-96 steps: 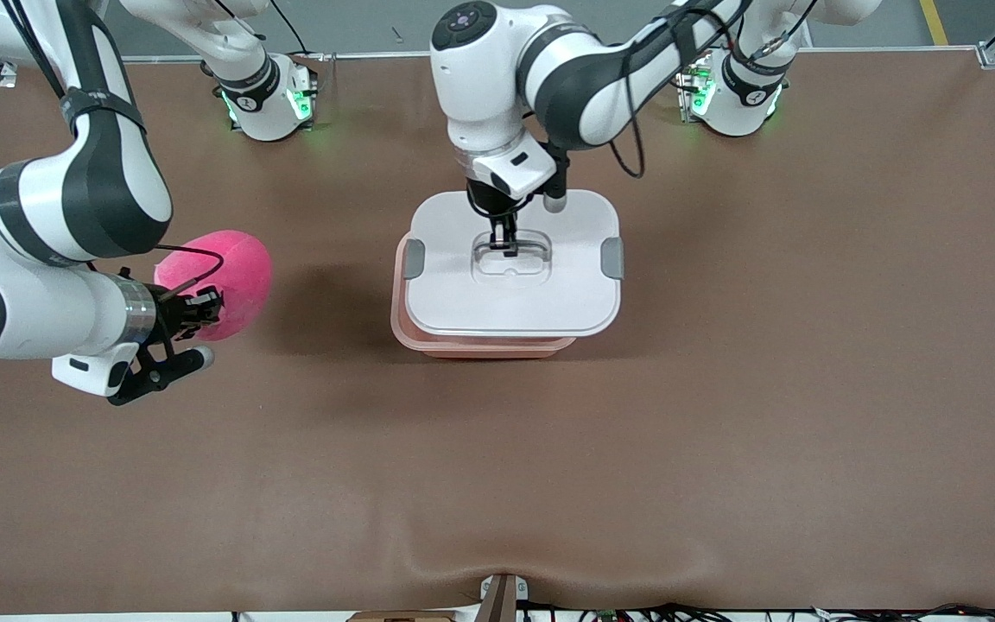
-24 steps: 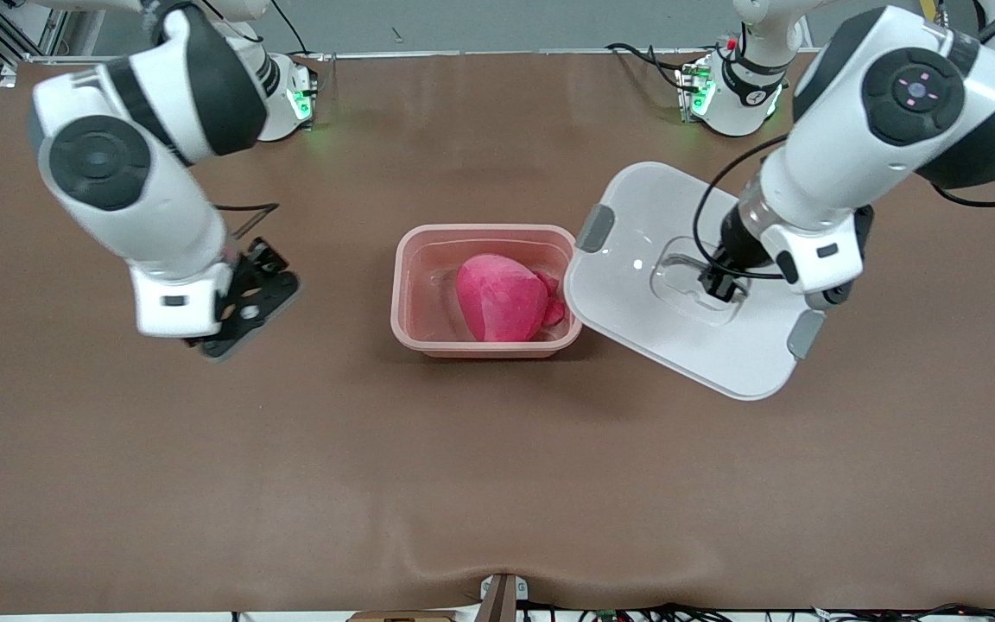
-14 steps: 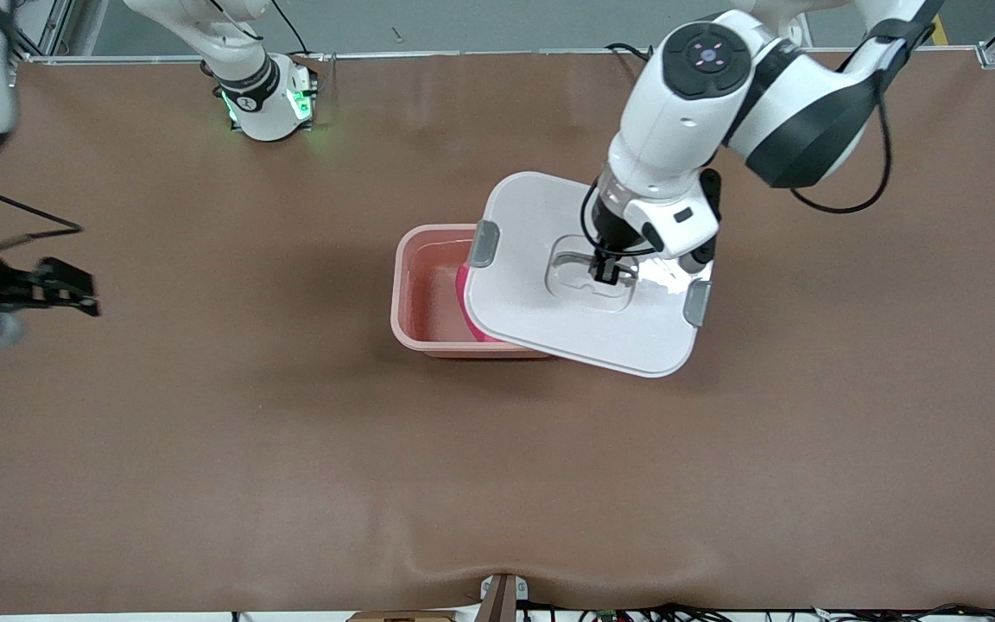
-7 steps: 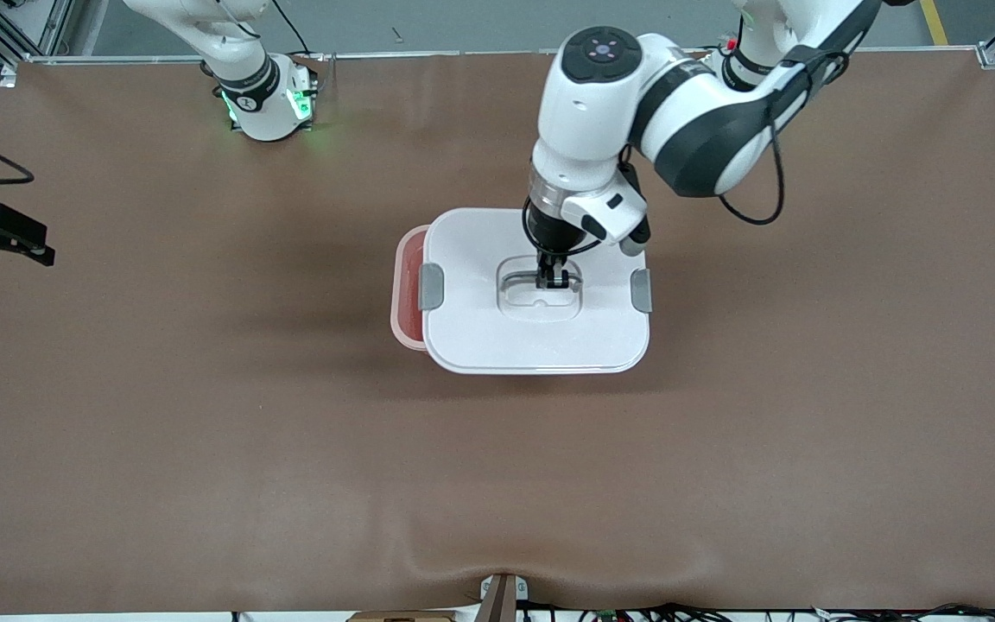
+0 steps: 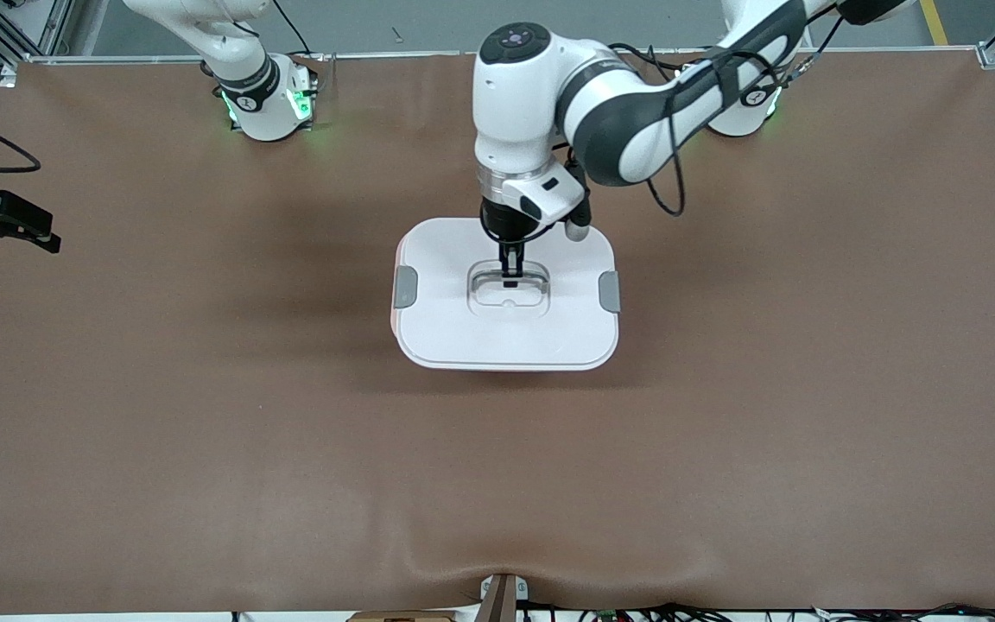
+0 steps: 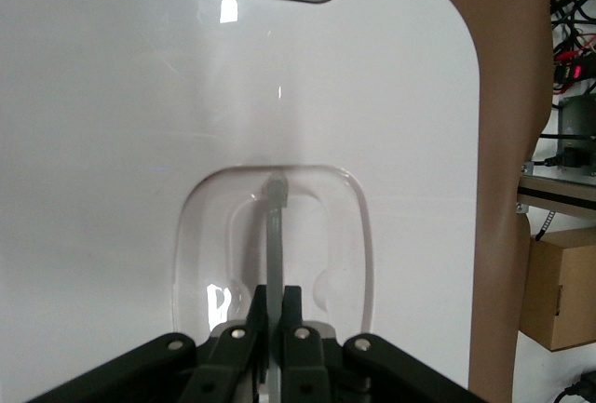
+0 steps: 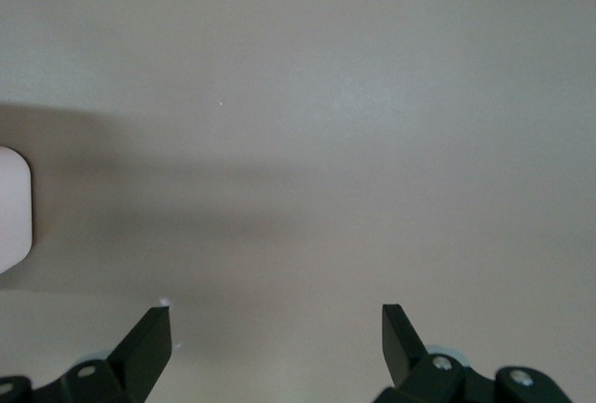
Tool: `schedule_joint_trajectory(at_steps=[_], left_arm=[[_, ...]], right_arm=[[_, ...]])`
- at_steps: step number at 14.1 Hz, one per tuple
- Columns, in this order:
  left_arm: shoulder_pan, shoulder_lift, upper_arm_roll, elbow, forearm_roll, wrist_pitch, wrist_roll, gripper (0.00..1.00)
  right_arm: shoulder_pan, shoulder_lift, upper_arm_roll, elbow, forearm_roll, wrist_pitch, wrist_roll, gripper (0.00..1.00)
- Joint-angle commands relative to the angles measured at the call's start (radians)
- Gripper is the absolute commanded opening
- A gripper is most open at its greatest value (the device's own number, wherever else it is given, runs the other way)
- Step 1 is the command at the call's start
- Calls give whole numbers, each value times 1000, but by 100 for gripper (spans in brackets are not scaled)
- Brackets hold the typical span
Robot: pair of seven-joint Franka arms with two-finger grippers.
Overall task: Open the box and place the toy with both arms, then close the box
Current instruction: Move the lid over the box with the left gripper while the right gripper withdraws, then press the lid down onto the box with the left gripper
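The box's white lid (image 5: pixel 506 333) lies level over the pink tub and covers it almost entirely. I cannot tell whether it rests on the rim. My left gripper (image 5: pixel 510 275) reaches down from above, shut on the thin grey handle (image 6: pixel 277 226) in the lid's central recess; in the left wrist view the left gripper (image 6: pixel 277 296) pinches that bar. Grey clips (image 5: pixel 406 287) (image 5: pixel 609 291) sit at the lid's two ends. The toy is hidden under the lid. My right gripper (image 5: pixel 31 231) hangs open with nothing between its fingers at the right arm's end of the table, and the right gripper (image 7: pixel 277 315) has only bare mat under it.
The brown mat (image 5: pixel 497 484) covers the table. Both arm bases (image 5: pixel 264 99) (image 5: pixel 744 108) stand along the edge farthest from the front camera. A cardboard carton (image 6: pixel 563 287) and cables lie off the table's edge in the left wrist view. A white rounded corner (image 7: pixel 14 208) shows in the right wrist view.
My left gripper has carried the lid toward the right arm's end until it sits squarely over the tub, hiding the pink rim and the toy. The right gripper has risen, moved aside and opened.
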Motion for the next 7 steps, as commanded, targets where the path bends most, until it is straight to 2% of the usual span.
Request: schedule_joint_trajectory(at_steps=[1,3,7], left_arm=[[-115,30,75,4,124,2,-251,0],[-203,28,167,7,129,2,-285,0],[-237,50,189,10,127,2,-365,0]], right_arm=[[22,-24,-22,-30,25,26,-7,100],[25,-18,-22,-18,23,38,-7,100],[24,-12,-22,-7,22,28,-7,100]])
